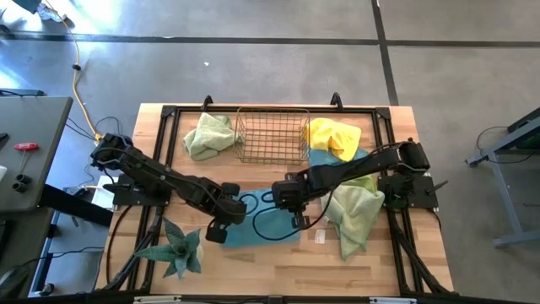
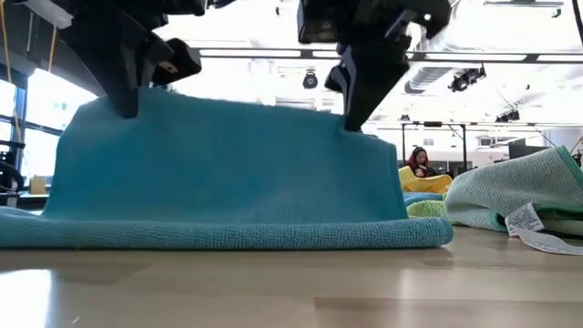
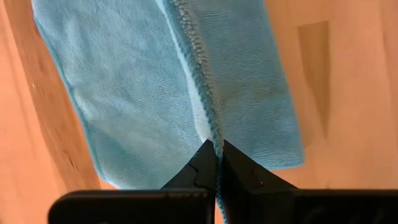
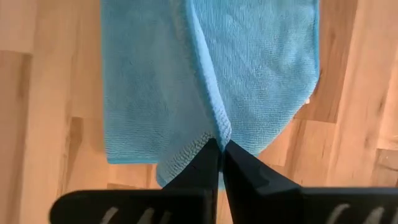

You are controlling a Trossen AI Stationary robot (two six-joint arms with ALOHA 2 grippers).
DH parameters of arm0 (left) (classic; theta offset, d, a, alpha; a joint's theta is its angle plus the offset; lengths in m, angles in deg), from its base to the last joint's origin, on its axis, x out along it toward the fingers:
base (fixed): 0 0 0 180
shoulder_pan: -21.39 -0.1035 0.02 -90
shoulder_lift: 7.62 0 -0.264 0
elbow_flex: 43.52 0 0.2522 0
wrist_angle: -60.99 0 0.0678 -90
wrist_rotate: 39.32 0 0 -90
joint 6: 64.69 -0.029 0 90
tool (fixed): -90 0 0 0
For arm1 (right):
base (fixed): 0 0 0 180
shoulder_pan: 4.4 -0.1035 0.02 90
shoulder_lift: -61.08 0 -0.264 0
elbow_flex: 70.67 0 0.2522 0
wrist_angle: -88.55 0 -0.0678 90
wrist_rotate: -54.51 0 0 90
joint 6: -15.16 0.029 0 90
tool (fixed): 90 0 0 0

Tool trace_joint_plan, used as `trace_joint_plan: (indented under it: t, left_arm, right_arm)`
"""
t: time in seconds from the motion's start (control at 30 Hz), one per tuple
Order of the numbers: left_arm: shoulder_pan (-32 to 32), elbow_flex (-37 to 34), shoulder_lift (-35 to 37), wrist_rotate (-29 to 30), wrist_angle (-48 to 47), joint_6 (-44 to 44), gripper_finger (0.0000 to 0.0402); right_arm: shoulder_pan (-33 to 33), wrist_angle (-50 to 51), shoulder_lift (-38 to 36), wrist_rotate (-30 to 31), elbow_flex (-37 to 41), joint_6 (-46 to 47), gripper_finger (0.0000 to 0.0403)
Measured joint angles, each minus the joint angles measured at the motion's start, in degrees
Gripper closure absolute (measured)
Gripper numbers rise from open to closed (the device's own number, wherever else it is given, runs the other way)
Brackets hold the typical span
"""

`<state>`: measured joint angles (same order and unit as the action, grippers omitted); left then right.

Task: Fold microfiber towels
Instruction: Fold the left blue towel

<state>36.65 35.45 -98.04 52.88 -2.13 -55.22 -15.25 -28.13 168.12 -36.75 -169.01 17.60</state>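
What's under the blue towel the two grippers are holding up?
Bare wooden table. The blue towel, pinched by left gripper and right gripper, trails its lower part on it; anything beneath that part is hidden.

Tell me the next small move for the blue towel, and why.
Probably carry the lifted edge across and lay it on the half lying flat. The left gripper and right gripper each pinch the blue towel, holding its edge up while the rest lies on the table.

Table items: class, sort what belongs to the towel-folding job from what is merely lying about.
Job: blue towel pinched by left gripper and right gripper; pale green towels; yellow towel.
Lying about: wire basket; spiky plant.
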Motion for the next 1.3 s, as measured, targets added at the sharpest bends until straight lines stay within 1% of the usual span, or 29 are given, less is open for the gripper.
trace_joint_plan:
  t: [0.1,0.2,0.37,0.43,0.57,0.67,0.73,0.8,0.83,0.93,1.03,1.1,1.2,1.3]
  left_arm:
    - [0.00,0.01,-1.70,0.66,-0.71,0.82,0.0401]
    - [0.04,-0.02,-3.59,3.19,-0.90,0.94,0.0391]
    - [0.00,-0.02,-6.49,6.88,-2.43,2.46,0.0348]
    - [0.02,-0.02,-6.94,9.45,-3.62,3.19,0.0326]
    - [-0.06,-0.02,-7.32,17.53,-6.81,7.70,0.0288]
    - [-0.71,-0.02,-7.13,22.42,-10.09,12.22,0.0272]
    - [-1.27,0.00,-6.94,23.59,-11.99,15.02,0.0267]
    - [-1.83,0.00,-6.97,22.80,-13.95,16.99,0.0264]
    - [-2.01,0.00,-6.97,21.49,-14.43,17.72,0.0264]
    - [-2.19,0.00,-6.97,14.08,-14.00,18.45,0.0264]
    - [-0.94,0.00,-6.97,6.93,-13.03,17.98,0.0266]
    - [0.76,0.00,-6.97,5.07,-12.30,17.95,0.0268]
    - [3.53,0.00,-6.73,3.62,-9.29,16.33,0.0268]
    - [5.88,0.07,-5.39,3.57,-5.02,13.85,0.0268]
  right_arm:
    - [-0.01,0.09,1.55,-0.04,0.00,0.04,0.0368]
    - [-0.01,0.46,2.68,0.76,0.00,0.07,0.0339]
    - [-0.02,1.75,2.46,5.08,0.00,0.04,0.0291]
    - [-0.02,1.71,2.17,7.46,0.00,0.07,0.0275]
    - [-0.02,2.04,2.04,11.52,0.00,0.19,0.0256]
    - [0.00,2.25,2.04,13.11,0.00,1.87,0.0252]
    - [0.00,2.47,2.04,13.16,0.00,2.99,0.0252]
    - [-0.17,2.49,2.04,13.16,0.00,3.72,0.0253]
    - [-0.33,2.50,2.04,13.13,0.00,4.13,0.0253]
    - [-0.84,2.50,2.04,11.85,0.00,6.85,0.0253]
    - [-1.61,2.56,2.02,8.26,0.00,12.95,0.0253]
    - [-2.83,3.33,2.02,7.01,0.00,17.32,0.0253]
    - [-5.22,4.79,2.01,6.75,0.00,24.08,0.0253]
    - [-7.66,5.27,1.99,6.78,0.00,30.14,0.0253]
